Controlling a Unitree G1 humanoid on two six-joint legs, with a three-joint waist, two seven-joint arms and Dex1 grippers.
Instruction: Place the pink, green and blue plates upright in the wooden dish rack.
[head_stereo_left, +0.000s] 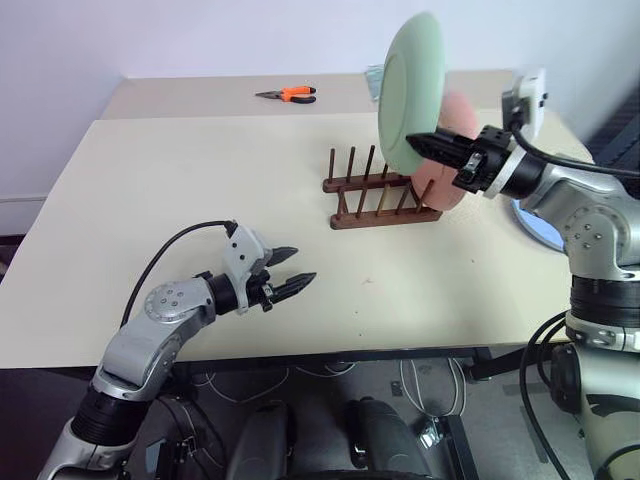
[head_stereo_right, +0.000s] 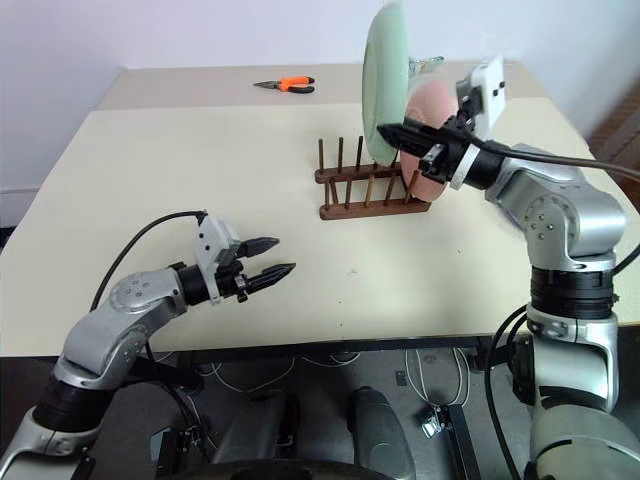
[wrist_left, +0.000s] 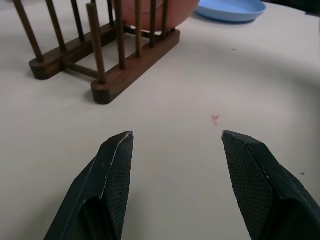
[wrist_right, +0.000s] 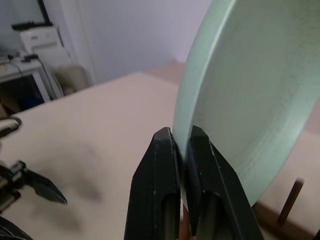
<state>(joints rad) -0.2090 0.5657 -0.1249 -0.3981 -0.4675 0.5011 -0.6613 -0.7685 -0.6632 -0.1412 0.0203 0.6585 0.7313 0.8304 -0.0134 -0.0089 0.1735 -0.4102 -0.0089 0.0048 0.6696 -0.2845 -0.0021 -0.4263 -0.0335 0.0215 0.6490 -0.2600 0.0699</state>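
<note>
The right tool (wrist_right: 182, 165) is clenched on the rim of the green plate (head_stereo_left: 410, 85), its 2 black fingers pinching the thin edge from either face, and it holds the plate on edge in the air just above the wooden dish rack (head_stereo_left: 375, 195). The grip sits at the lower rim, so most of the plate stands above the pinch; in my judgement a light, stiff plastic plate like this will not flex, but its smooth matte rim could pivot or slip between the fingers if it knocks a peg on the way down. The rim is the only sensible place to hold it, since the faces are too broad for the fingers. The pink plate (head_stereo_left: 445, 165) stands upright in the rack at the end nearer the right arm, partly hidden behind the green plate and the tool. The blue plate (wrist_left: 232, 9) lies flat on the desk (head_stereo_left: 200, 180) beyond the rack on the right side; lying flat, its edge will be harder to get under, and the raised shallow rim is the likely purchase. The left tool (head_stereo_left: 285, 275) is released, jaws apart and empty, low over the desk in front of the rack. Orange-handled pliers (head_stereo_left: 290, 95) lie at the far side, well apart from the work.
</note>
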